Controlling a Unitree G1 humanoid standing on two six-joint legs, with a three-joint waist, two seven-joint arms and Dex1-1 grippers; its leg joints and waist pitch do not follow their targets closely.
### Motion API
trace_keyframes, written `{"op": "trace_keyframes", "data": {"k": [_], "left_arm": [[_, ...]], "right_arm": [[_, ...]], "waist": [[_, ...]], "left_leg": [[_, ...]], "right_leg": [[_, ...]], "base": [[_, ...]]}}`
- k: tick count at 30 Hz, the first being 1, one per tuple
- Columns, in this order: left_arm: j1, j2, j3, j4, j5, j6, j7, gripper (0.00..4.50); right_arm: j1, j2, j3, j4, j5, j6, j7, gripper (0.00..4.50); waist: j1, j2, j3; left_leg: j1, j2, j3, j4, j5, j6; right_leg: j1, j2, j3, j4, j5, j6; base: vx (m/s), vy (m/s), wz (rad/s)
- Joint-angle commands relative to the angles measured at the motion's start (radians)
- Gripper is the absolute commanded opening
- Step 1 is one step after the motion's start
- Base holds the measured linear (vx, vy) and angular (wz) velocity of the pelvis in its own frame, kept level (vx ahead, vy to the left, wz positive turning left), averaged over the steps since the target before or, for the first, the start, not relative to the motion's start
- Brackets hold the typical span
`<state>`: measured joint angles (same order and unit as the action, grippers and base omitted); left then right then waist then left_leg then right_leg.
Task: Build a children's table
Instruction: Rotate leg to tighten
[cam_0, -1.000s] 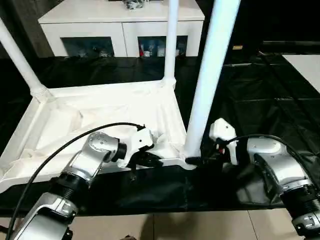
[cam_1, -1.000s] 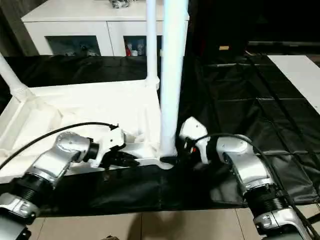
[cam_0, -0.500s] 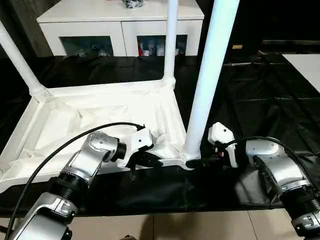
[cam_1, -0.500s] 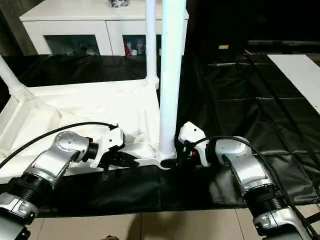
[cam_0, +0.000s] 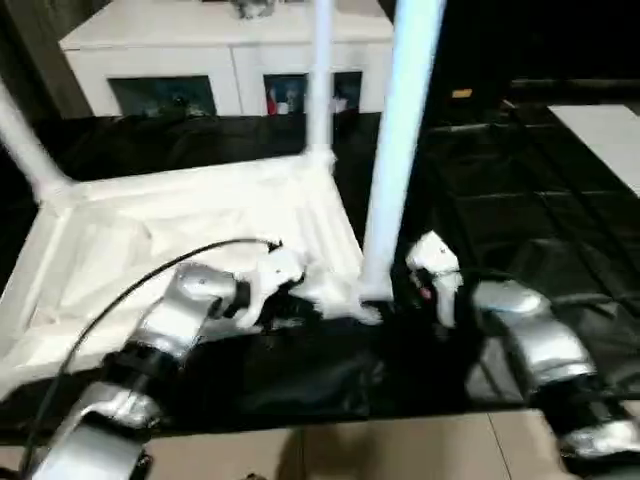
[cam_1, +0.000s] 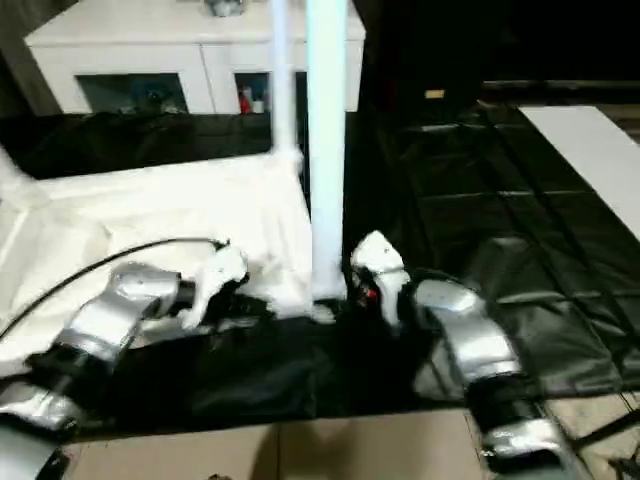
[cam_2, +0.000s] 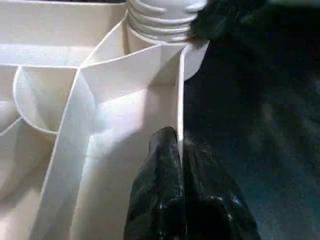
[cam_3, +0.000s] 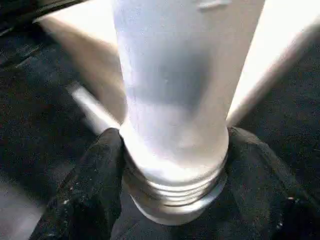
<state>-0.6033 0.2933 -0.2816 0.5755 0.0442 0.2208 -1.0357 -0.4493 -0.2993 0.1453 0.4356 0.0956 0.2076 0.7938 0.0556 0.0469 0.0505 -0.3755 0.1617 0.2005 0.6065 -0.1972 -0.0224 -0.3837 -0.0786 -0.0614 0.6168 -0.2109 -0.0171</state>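
Nearest to us, our left gripper (cam_2: 182, 165) has its fingers pressed together on the thin outer rim of the table top (cam_0: 180, 215), one finger on each side of that wall, at the near edge of the black-covered surface (cam_0: 520, 210). We read this as a steadying hold, so that the top does not slide or turn while a leg is worked into it.

Just beside it, at the top's near right corner, our right gripper (cam_3: 172, 165) has its fingers set on either side of the ringed base of the near leg (cam_0: 395, 150), touching it on both flanks where it meets the corner socket (cam_2: 160, 20). The fingers hug the leg low down, we judge, because a grip there gives the most control for seating or twisting it home. Whether the leg is fully seated we cannot tell; some ribbing shows above the socket.

The top lies upside down, ribbed underside up, toward the left part of the surface. Further off, a second leg (cam_0: 320, 80) stands upright in the far right corner socket, and a third leg (cam_0: 25, 145) leans out from the far left corner. Turned over like this, the sockets face up and legs can be dropped in from above.

Beyond the surface's far edge stands a white cabinet (cam_0: 220, 50) with glass doors.
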Motion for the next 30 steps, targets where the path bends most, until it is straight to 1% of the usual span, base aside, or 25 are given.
{"op": "trace_keyframes", "data": {"k": [1, 2, 3, 4, 5, 7, 9, 10, 13, 14, 15, 16, 17, 18, 19, 20, 21, 22, 23, 24, 25, 26, 28, 29, 30], "left_arm": [[-0.016, -0.073, -0.007, 0.045, 0.002, 0.026, 0.106, 0.00], [-0.029, -0.096, 0.004, 0.067, 0.005, 0.041, 0.156, 0.00], [-0.039, -0.114, 0.015, 0.083, 0.004, 0.056, 0.193, 0.00], [-0.058, -0.143, 0.027, 0.113, 0.011, 0.063, 0.265, 0.00], [-0.077, -0.171, 0.034, 0.144, 0.022, 0.068, 0.336, 0.00], [-0.111, -0.213, 0.042, 0.198, 0.046, 0.050, 0.442, 0.00], [-0.129, -0.231, 0.041, 0.227, 0.064, 0.032, 0.479, 0.00], [-0.138, -0.241, 0.035, 0.240, 0.076, 0.017, 0.488, 0.00], [-0.142, -0.248, 0.028, 0.244, 0.080, 0.002, 0.476, 0.00], [-0.140, -0.244, 0.022, 0.242, 0.082, -0.006, 0.464, 0.00], [-0.137, -0.240, 0.018, 0.238, 0.082, -0.011, 0.451, 0.00], [-0.130, -0.230, 0.009, 0.227, 0.081, -0.027, 0.422, 0.00], [-0.129, -0.226, 0.006, 0.227, 0.079, -0.031, 0.410, 0.00], [-0.120, -0.214, -0.003, 0.217, 0.077, -0.039, 0.376, 0.00], [-0.114, -0.207, -0.010, 0.210, 0.076, -0.047, 0.353, 0.00], [-0.104, -0.194, -0.020, 0.200, 0.074, -0.059, 0.314, 0.00], [-0.096, -0.184, -0.026, 0.190, 0.071, -0.056, 0.290, 0.00], [-0.090, -0.176, -0.029, 0.185, 0.070, -0.053, 0.267, 0.00], [-0.073, -0.155, -0.043, 0.165, 0.065, -0.053, 0.214, 0.00], [-0.046, -0.119, -0.062, 0.135, 0.062, -0.065, 0.137, 0.00], [-0.030, -0.100, -0.070, 0.116, 0.052, -0.079, 0.089, 0.00], [-0.015, -0.082, -0.077, 0.097, 0.040, -0.091, 0.043, 0.00], [0.016, -0.048, -0.081, 0.043, 0.002, -0.109, -0.052, 0.00], [0.016, -0.048, -0.081, 0.043, 0.002, -0.109, -0.052, 0.00], [0.041, -0.015, -0.083, -0.016, -0.036, -0.096, -0.128, 0.00]], "right_arm": [[-0.041, 0.047, 0.001, 0.026, -0.033, 0.032, -0.133, 2.67], [-0.050, 0.067, -0.008, 0.040, -0.047, 0.045, -0.190, 2.67], [-0.059, 0.084, -0.016, 0.053, -0.056, 0.060, -0.239, 2.67], [-0.076, 0.107, -0.027, 0.082, -0.075, 0.069, -0.320, 2.67], [-0.096, 0.134, -0.034, 0.114, -0.104, 0.070, -0.419, 2.67], [-0.134, 0.181, -0.037, 0.170, -0.151, 0.069, -0.569, 2.67], [-0.155, 0.212, -0.034, 0.198, -0.162, 0.067, -0.613, 2.67], [-0.165, 0.232, -0.008, 0.208, -0.177, 0.041, -0.602, 2.67], [-0.168, 0.252, 0.016, 0.202, -0.179, 0.004, -0.562, 2.67], [-0.162, 0.252, 0.012, 0.190, -0.165, -0.005, -0.537, 3.02], [-0.158, 0.248, 0.007, 0.180, -0.154, -0.007, -0.521, 3.02], [-0.152, 0.240, -0.007, 0.165, -0.130, -0.007, -0.493, 3.25], [-0.153, 0.234, -0.013, 0.166, -0.124, -0.012, -0.488, 3.25], [-0.153, 0.213, -0.014, 0.165, -0.121, -0.022, -0.466, 3.45], [-0.153, 0.201, -0.014, 0.163, -0.118, -0.025, -0.450, 3.49], [-0.153, 0.180, -0.012, 0.162, -0.110, -0.030, -0.416, 3.55], [-0.150, 0.164, -0.010, 0.156, -0.101, -0.029, -0.384, 3.65], [-0.148, 0.151, -0.011, 0.154, -0.094, -0.030, -0.351, 3.76], [-0.138, 0.116, 0.001, 0.137, -0.085, -0.028, -0.275, 3.76], [-0.112, 0.053, 0.022, 0.096, -0.064, -0.021, -0.134, 3.76], [-0.094, 0.016, 0.038, 0.065, -0.052, -0.027, -0.057, 3.76], [-0.076, -0.020, 0.054, 0.034, -0.040, -0.033, 0.016, 3.76], [-0.045, -0.082, 0.069, -0.018, -0.019, -0.051, 0.122, 3.76], [-0.045, -0.082, 0.069, -0.018, -0.019, -0.051, 0.122, 3.76], [-0.031, -0.122, 0.073, -0.045, -0.005, -0.059, 0.188, 3.76]], "waist": [[-0.002, -0.015, -0.061], [-0.006, -0.015, -0.059], [-0.005, -0.015, -0.059], [-0.006, -0.010, -0.060], [-0.008, -0.012, -0.060], [-0.011, -0.009, -0.062], [-0.013, -0.011, -0.065], [-0.012, -0.011, -0.067], [-0.009, -0.011, -0.068], [-0.009, -0.010, -0.067], [-0.010, -0.014, -0.066], [-0.008, -0.011, -0.067], [-0.007, -0.014, -0.066], [-0.007, -0.012, -0.067], [-0.005, -0.015, -0.067], [-0.006, -0.013, -0.067], [-0.007, -0.017, -0.067], [-0.007, -0.016, -0.065], [-0.007, -0.019, -0.065], [-0.006, -0.019, -0.064], [0.001, -0.017, -0.065], [0.005, -0.015, -0.064], [0.008, -0.014, -0.064], [0.009, -0.016, -0.064], [0.008, -0.015, -0.063]], "left_leg": [[0.015, 0.074, -0.040, -0.078, -0.152, 0.042], [0.019, 0.071, -0.037, -0.078, -0.161, 0.037], [0.020, 0.071, -0.038, -0.078, -0.174, 0.035], [0.018, 0.070, -0.040, -0.078, -0.177, 0.028], [0.019, 0.070, -0.039, -0.079, -0.175, 0.025], [0.019, 0.068, -0.040, -0.078, -0.163, 0.014], [0.016, 0.065, -0.039, -0.076, -0.147, 0.027], [0.015, 0.065, -0.038, -0.074, -0.132, 0.042], [0.011, 0.064, -0.037, -0.071, -0.106, 0.077], [0.012, 0.066, -0.037, -0.071, -0.108, 0.084], [0.012, 0.067, -0.037, -0.072, -0.113, 0.087], [0.012, 0.067, -0.037, -0.072, -0.116, 0.089], [0.013, 0.069, -0.037, -0.073, -0.119, 0.091], [0.013, 0.069, -0.038, -0.072, -0.115, 0.091], [0.011, 0.069, -0.038, -0.071, -0.112, 0.096], [0.011, 0.069, -0.037, -0.072, -0.109, 0.098], [0.011, 0.070, -0.038, -0.072, -0.113, 0.099], [0.010, 0.071, -0.036, -0.071, -0.115, 0.105], [0.010, 0.069, -0.035, -0.070, -0.121, 0.109], [0.011, 0.071, -0.035, -0.070, -0.125, 0.109], [0.011, 0.075, -0.036, -0.069, -0.128, 0.114], [0.011, 0.078, -0.036, -0.070, -0.130, 0.120], [0.011, 0.080, -0.035, -0.071, -0.122, 0.125], [0.011, 0.080, -0.035, -0.070, -0.120, 0.123], [0.013, 0.080, -0.032, -0.071, -0.131, 0.121]], "right_leg": [[0.040, -0.085, 0.050, -0.073, -0.132, -0.256], [0.036, -0.081, 0.051, -0.077, -0.143, -0.252], [0.035, -0.084, 0.052, -0.079, -0.162, -0.250], [0.038, -0.086, 0.052, -0.080, -0.178, -0.244], [0.037, -0.084, 0.052, -0.082, -0.176, -0.240], [0.035, -0.084, 0.053, -0.080, -0.154, -0.240], [0.039, -0.083, 0.052, -0.079, -0.116, -0.242], [0.043, -0.085, 0.052, -0.078, -0.093, -0.240], [0.045, -0.086, 0.050, -0.076, -0.054, -0.241], [0.044, -0.085, 0.050, -0.076, -0.059, -0.243], [0.044, -0.085, 0.049, -0.077, -0.067, -0.242], [0.044, -0.086, 0.049, -0.077, -0.078, -0.242], [0.045, -0.086, 0.049, -0.077, -0.086, -0.241], [0.045, -0.086, 0.050, -0.075, -0.081, -0.242], [0.046, -0.087, 0.049, -0.075, -0.076, -0.244], [0.045, -0.086, 0.049, -0.074, -0.067, -0.246], [0.046, -0.086, 0.048, -0.074, -0.066, -0.246], [0.045, -0.087, 0.049, -0.074, -0.066, -0.250], [0.045, -0.087, 0.048, -0.076, -0.073, -0.252], [0.046, -0.088, 0.049, -0.076, -0.081, -0.252], [0.049, -0.088, 0.049, -0.075, -0.082, -0.244], [0.047, -0.085, 0.048, -0.073, -0.073, -0.243], [0.044, -0.084, 0.048, -0.068, -0.052, -0.250], [0.045, -0.084, 0.047, -0.067, -0.051, -0.253], [0.039, -0.084, 0.049, -0.070, -0.070, -0.258]], "base": [[0.000, 0.000, 0.00], [0.000, 0.000, 0.00], [0.000, 0.000, 0.00], [0.000, 0.000, 0.00], [0.000, 0.000, 0.00], [0.000, 0.000, 0.00], [0.000, 0.000, 0.00], [0.000, 0.000, 0.00], [0.000, 0.000, 0.00], [0.000, 0.000, 0.00], [0.000, 0.000, 0.00], [0.000, 0.000, 0.00], [0.000, 0.000, 0.00], [0.000, 0.000, 0.00], [0.000, 0.000, 0.00], [0.000, 0.000, 0.00], [0.000, 0.000, 0.00], [0.000, 0.000, 0.00], [0.000, 0.000, 0.00], [0.000, 0.000, 0.00], [0.000, 0.000, 0.00], [0.000, 0.000, 0.00], [0.000, 0.000, 0.00], [0.000, 0.000, 0.00], [0.000, 0.000, 0.00]]}}
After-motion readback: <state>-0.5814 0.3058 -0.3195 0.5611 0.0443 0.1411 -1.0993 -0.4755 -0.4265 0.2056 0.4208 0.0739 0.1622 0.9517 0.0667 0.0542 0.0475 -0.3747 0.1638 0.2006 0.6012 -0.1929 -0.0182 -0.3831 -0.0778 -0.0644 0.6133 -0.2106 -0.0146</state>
